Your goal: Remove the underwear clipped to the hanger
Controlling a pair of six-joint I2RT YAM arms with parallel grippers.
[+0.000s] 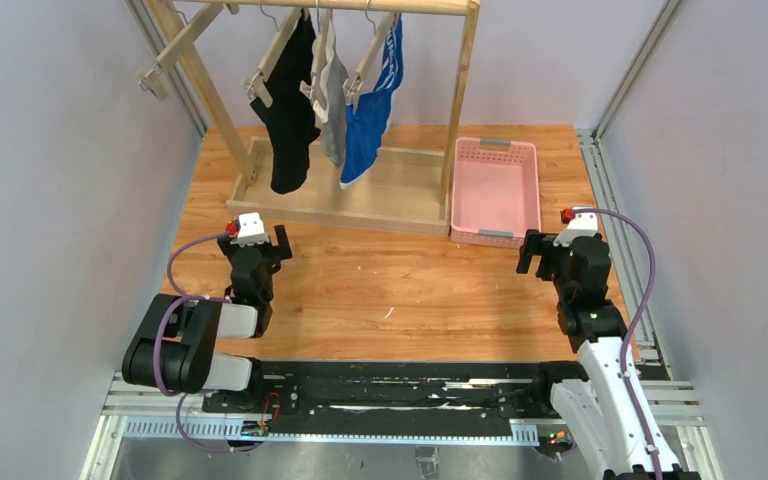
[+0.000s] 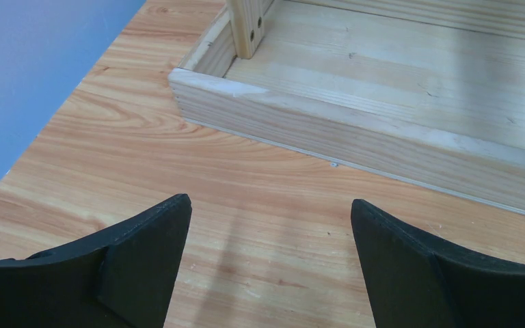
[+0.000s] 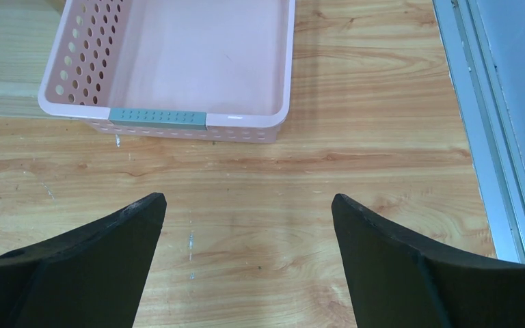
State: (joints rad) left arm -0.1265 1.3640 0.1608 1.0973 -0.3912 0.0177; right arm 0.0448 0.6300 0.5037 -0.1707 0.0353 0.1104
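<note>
**A:** Where are the arms sitting?

**B:** Low in the top view. The left gripper (image 1: 257, 245) is hovering over the table (image 1: 390, 290) at lower left. Its jaws are standing apart and gripping nothing. The right gripper (image 1: 550, 250) is hovering at lower right with its jaws just as wide, and it is facing the basket (image 3: 284, 82).

**A:** And the underwear?

**B:** All three are hanging at the top of the frame, each clipped to a hanger (image 1: 278, 55) on the rack (image 1: 465, 100). The black brief (image 1: 288, 110) is hanging on the left, the grey brief (image 1: 332, 95) in the middle and the blue brief (image 1: 372, 110) on the right.

**A:** Which one first?

**B:** I am leaning towards the black one for the left arm, since it is hanging nearest that arm and reaching lowest. The cloth wants pinching well below the clips and pulling straight down. A sideways pull is likely to set the hanger swinging along the rail. The right arm could be steadying the hanger meanwhile. The basket is looking like the drop spot.
</note>
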